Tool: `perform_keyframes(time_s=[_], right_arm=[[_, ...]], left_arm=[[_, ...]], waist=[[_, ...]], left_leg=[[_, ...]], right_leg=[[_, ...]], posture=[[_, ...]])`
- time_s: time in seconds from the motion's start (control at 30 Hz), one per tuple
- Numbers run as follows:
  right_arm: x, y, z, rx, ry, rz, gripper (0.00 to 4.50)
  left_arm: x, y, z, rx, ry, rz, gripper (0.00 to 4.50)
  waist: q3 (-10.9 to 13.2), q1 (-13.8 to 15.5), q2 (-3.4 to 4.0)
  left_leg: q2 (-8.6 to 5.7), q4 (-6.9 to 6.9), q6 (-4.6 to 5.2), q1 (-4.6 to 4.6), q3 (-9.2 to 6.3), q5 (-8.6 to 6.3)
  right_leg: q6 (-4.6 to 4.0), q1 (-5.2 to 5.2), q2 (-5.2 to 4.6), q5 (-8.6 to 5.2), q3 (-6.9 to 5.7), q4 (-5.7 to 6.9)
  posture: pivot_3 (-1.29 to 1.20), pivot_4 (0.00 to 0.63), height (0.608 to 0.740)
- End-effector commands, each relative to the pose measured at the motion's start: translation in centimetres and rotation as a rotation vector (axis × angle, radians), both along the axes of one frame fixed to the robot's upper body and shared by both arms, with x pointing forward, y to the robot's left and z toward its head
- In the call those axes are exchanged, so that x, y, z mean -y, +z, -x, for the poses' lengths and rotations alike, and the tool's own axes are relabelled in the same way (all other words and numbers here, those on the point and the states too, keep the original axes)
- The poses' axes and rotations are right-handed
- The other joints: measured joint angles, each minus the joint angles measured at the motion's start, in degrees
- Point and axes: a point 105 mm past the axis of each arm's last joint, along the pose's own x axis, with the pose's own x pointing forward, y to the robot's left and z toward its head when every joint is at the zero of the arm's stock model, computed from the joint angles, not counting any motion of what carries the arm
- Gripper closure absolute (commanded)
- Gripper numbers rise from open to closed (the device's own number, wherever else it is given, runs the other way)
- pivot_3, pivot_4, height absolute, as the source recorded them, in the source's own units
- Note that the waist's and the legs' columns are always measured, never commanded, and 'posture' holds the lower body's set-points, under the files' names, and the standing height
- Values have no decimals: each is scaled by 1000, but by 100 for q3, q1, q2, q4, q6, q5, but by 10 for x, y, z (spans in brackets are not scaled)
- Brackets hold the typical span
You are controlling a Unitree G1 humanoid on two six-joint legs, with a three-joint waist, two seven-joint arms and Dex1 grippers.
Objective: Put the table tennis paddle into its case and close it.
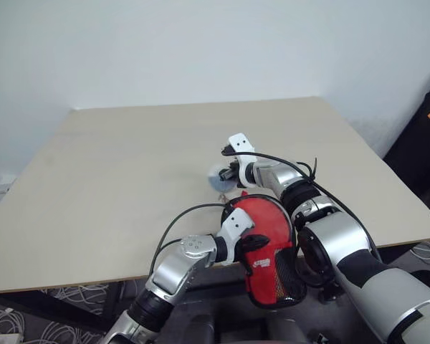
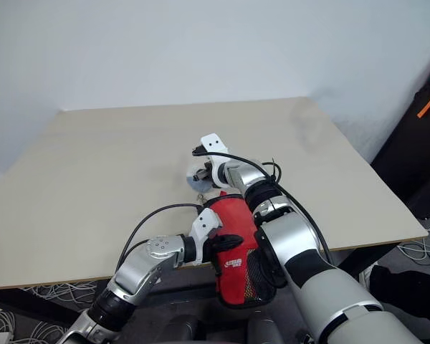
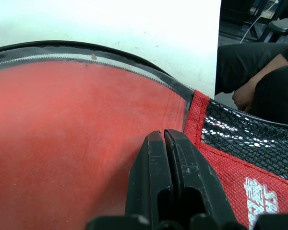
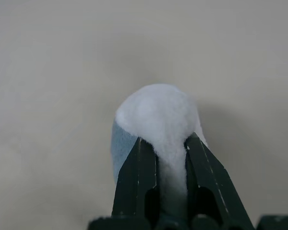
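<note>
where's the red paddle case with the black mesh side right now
In the left eye view, the red paddle-shaped case with black mesh hangs off the near edge of the beige table, under the left gripper's shut fingers, just below the right gripper.

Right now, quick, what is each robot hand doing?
Left gripper: fingers shut, resting on the case.
Right gripper: fingers shut on a white and pale blue soft thing, over the table.

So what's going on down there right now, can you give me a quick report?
Left gripper shut, resting on the case at table edge. Right gripper shut on a white wad over the table. Nothing in the way.
</note>
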Motion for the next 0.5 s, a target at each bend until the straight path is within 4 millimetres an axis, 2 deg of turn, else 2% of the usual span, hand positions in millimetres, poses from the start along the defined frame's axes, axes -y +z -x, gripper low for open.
perform_keyframes(time_s=[0.03,0.27,0.5], right_arm=[[15,39,-20,166,-56,16,4328],[38,44,-26,223,-63,90,4328],[75,48,-25,235,-51,155,4328]], left_arm=[[-12,-10,-14,-7,84,-64,4500],[-11,-12,-15,-14,93,-62,4500],[-13,-13,-19,-23,122,-58,4500]], waist=[[0,0,0],[1,-13,2],[1,-9,3]], left_leg=[[-2,0,1,0,0,1],[-3,-4,7,0,4,5],[-5,-3,9,-1,4,6]], right_leg=[[0,2,-1,0,0,0],[0,-3,-1,0,7,2],[1,-2,-1,0,8,1]], posture=[[0,0,740],[0,0,740],[0,0,740]])
